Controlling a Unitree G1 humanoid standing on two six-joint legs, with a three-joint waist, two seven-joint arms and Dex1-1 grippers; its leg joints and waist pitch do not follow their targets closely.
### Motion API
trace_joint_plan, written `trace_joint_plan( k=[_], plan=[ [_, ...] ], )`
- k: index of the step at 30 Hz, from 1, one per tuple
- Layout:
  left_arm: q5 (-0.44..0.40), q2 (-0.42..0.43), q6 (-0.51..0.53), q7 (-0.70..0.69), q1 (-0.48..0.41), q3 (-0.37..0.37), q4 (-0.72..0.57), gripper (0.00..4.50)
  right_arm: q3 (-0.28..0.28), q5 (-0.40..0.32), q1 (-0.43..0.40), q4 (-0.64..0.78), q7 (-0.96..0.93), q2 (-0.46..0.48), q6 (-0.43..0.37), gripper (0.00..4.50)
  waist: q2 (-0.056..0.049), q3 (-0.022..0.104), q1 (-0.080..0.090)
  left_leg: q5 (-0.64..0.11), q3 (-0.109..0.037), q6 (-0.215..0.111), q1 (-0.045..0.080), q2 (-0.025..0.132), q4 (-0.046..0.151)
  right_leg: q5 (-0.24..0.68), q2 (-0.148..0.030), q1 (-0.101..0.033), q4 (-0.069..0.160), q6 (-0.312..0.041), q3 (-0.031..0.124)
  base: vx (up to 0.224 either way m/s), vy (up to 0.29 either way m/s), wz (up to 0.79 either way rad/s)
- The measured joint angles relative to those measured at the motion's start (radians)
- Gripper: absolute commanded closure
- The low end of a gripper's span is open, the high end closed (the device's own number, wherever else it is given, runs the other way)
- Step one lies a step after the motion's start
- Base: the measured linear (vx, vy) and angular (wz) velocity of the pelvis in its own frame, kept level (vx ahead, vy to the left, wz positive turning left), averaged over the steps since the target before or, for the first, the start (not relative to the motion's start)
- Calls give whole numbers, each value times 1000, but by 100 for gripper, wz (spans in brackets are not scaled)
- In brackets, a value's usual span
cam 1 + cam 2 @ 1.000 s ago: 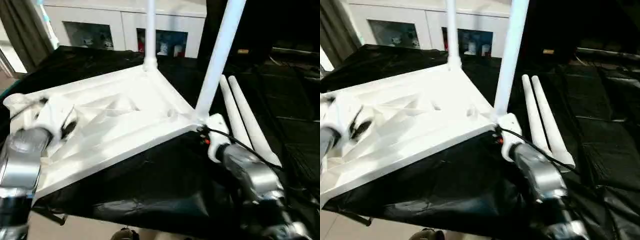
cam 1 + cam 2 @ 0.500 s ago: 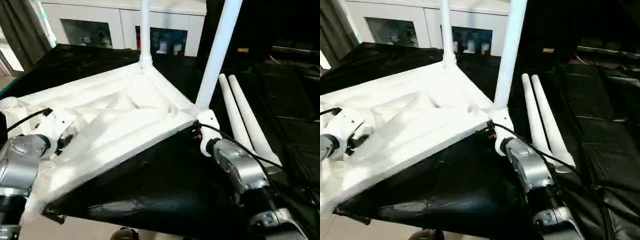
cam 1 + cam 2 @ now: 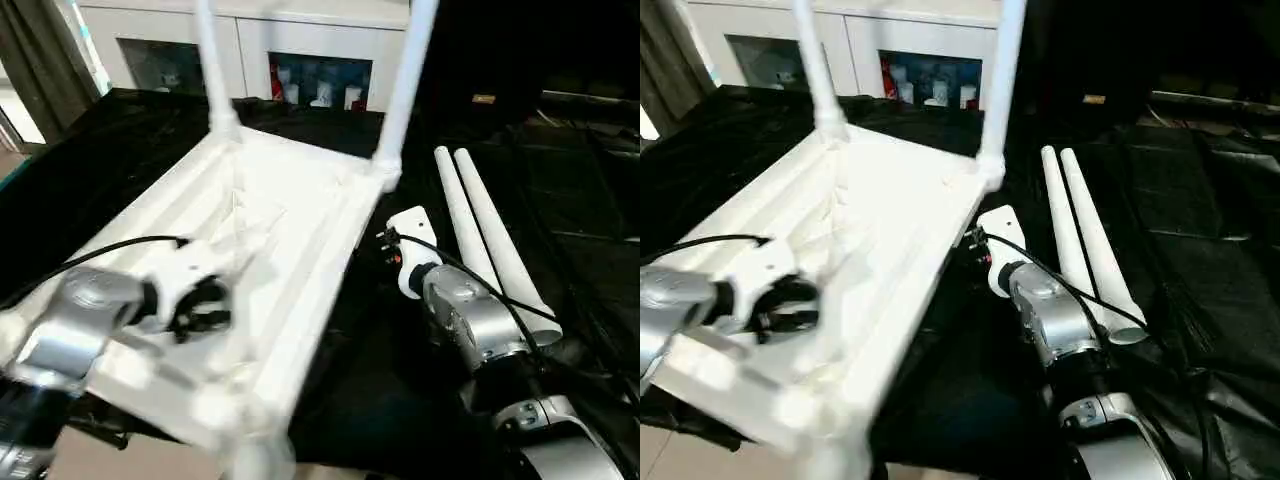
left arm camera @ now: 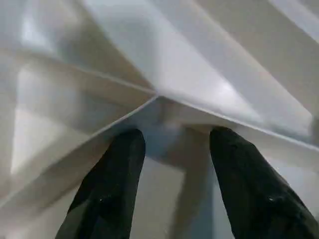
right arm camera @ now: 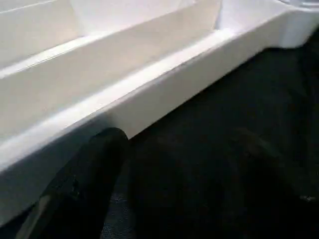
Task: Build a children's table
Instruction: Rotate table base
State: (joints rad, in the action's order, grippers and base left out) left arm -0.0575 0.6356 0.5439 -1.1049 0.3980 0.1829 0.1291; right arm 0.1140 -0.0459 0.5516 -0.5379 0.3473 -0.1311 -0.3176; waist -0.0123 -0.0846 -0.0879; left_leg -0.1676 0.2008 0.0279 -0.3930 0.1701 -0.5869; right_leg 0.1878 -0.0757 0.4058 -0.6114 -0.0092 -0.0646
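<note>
Two white tubular plastic legs with flared ends [image 3: 215, 70] stood upright in the far corner sockets of the white plastic rectangular tabletop with rounded corner sockets and ribbed underside [image 3: 300, 235], which lay upside down on the counter draped in black sheeting [image 3: 350, 390]. The tabletop's near corner reached past the counter's front edge. A white glass-door cabinet [image 3: 300, 40] stood behind the counter.

Two more white tubular legs [image 3: 490, 235] lay side by side, touching, on the black sheeting to the right of the tabletop, flared ends toward the robot.

The silver left forearm [image 3: 75, 330] reached over the tabletop's near left part. The left gripper [image 4: 177, 149] was set over the ribbed underside; its two black fingers [image 4: 117, 184] stood apart on either side of a rib junction. Whether they pressed the rib could not be told.

The silver right forearm [image 3: 470, 320] lay over the sheeting between the tabletop and the loose legs. The right gripper [image 3: 385, 250] sat just beside the tabletop's right long rim, below the right upright leg. Its fingers were released and spread, holding nothing; one black finger [image 5: 84, 179] showed close against the outer wall of the rim.
</note>
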Motion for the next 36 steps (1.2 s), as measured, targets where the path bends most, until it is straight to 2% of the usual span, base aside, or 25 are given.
trace_joint_plan(
  k=[8,9,16,20,23,29,33,35,36],
  plan=[
    [-39,-127,-143,42,170,75,270,203,-14,1,9,-10,-2,-14,16,94,1,0,-2,1,0,2,1,0,0,-2,0,-1,0,-2,0,0,0,0],
    [-48,-165,-177,56,215,82,343,203,-28,1,9,-8,-3,-28,16,94,0,0,-6,1,0,2,0,0,-1,-2,0,-2,0,-2,0,0,0,0],
    [-110,-307,-379,309,393,98,687,203,-52,-3,10,76,-9,-50,16,94,0,0,-2,2,0,2,0,1,-1,-3,0,-2,-1,-1,0,0,0,0],
    [-134,-316,-459,424,446,97,778,203,-74,-4,6,111,-11,-77,12,94,0,1,-1,2,0,2,-1,1,-1,-3,0,-2,-1,-1,-1,0,0,0],
    [-146,-318,-512,502,470,91,857,203,-110,-7,-2,173,-30,-93,-23,94,0,1,-2,2,0,1,-1,1,-2,-3,0,-2,0,-1,-1,0,0,0],
    [-147,-306,-566,483,469,75,863,203,-155,-4,4,228,-115,-110,-198,94,0,1,-6,2,0,1,-1,1,-4,-3,0,-2,-2,-2,-1,0,0,0],
    [-100,-268,-588,370,424,67,754,192,-199,-7,23,233,-159,-114,-265,61,0,1,-10,2,0,1,-1,1,-4,-3,0,-2,-3,-2,-1,0,0,0],
    [-82,-230,-580,325,372,66,677,192,-248,-19,54,233,-202,-123,-308,56,0,1,-10,2,0,1,0,2,-4,-3,0,-2,-4,-2,-1,0,0,0],
    [-62,-213,-562,302,342,56,627,192,-269,-23,65,232,-218,-132,-333,36,0,1,-12,2,0,1,0,2,-4,-3,0,-2,-4,-2,-1,0,0,0]
  ],
)
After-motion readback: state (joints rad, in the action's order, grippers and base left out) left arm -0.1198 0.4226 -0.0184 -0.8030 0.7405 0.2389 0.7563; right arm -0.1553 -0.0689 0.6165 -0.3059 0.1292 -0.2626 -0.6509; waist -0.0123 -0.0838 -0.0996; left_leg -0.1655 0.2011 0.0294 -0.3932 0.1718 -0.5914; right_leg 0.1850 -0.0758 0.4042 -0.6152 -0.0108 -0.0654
